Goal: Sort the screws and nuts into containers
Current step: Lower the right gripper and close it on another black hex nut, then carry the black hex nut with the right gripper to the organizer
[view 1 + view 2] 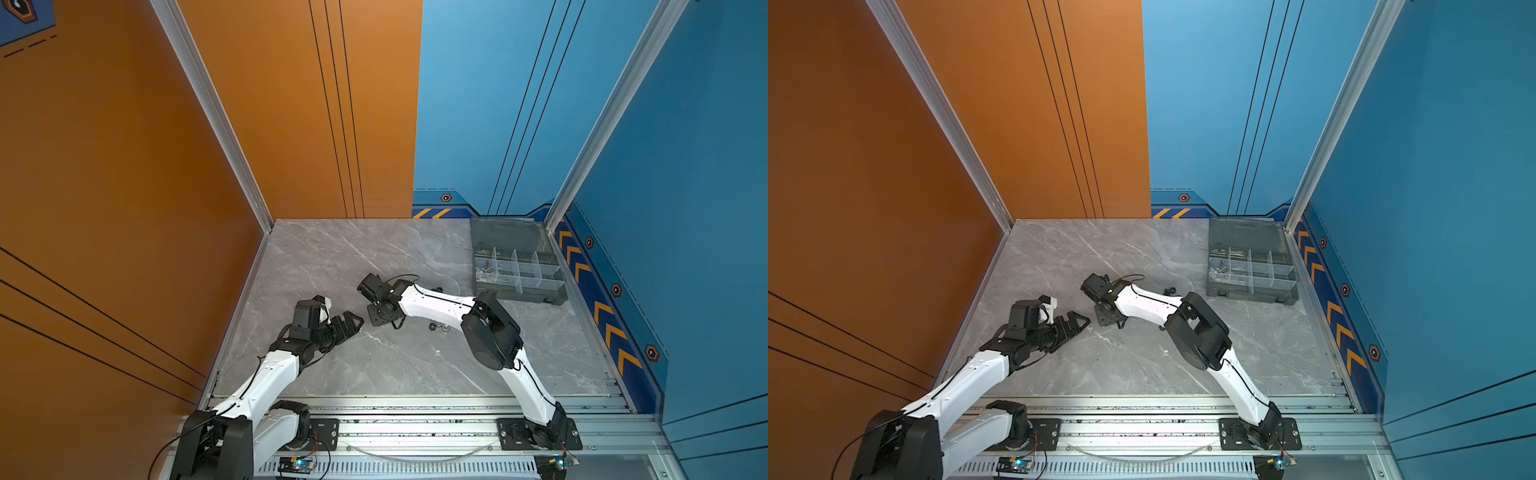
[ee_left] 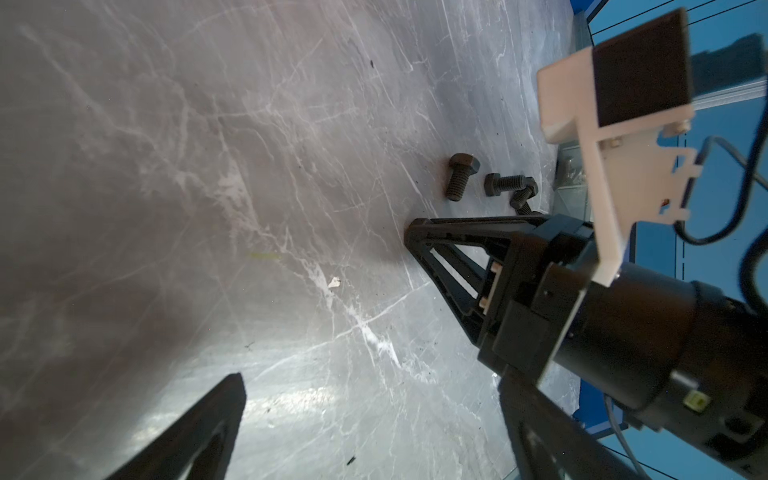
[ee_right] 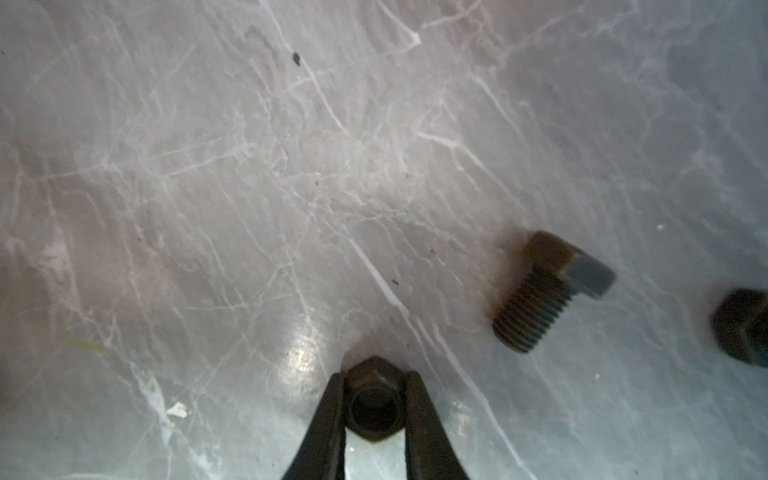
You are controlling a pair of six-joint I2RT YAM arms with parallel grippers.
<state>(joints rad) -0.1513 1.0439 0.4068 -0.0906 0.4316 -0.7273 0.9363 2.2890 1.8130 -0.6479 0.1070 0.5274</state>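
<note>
Marble table [image 1: 374, 365]: at its far right corner the open organiser box [image 1: 519, 293] holds silver pieces [image 1: 486, 269] in one left-end compartment; the other cells look empty. My left claw [image 1: 351, 323] gapes, empty. My right claw [image 3: 374, 376] pinches a black nut [image 3: 374, 415] across its flats, on the table near loose black screws [image 3: 548, 291]. I judge a straight, level lift safest.

- An orange wall [image 1: 124, 166] with thin black lines is seen at the left.
- A blue wall [image 1: 478, 104] is seen at the right, with orange chevrons [image 1: 603, 309] painted low.
- The grey marble tabletop [image 1: 332, 257] is bordered by an aluminium rail [image 1: 415, 430].
</note>
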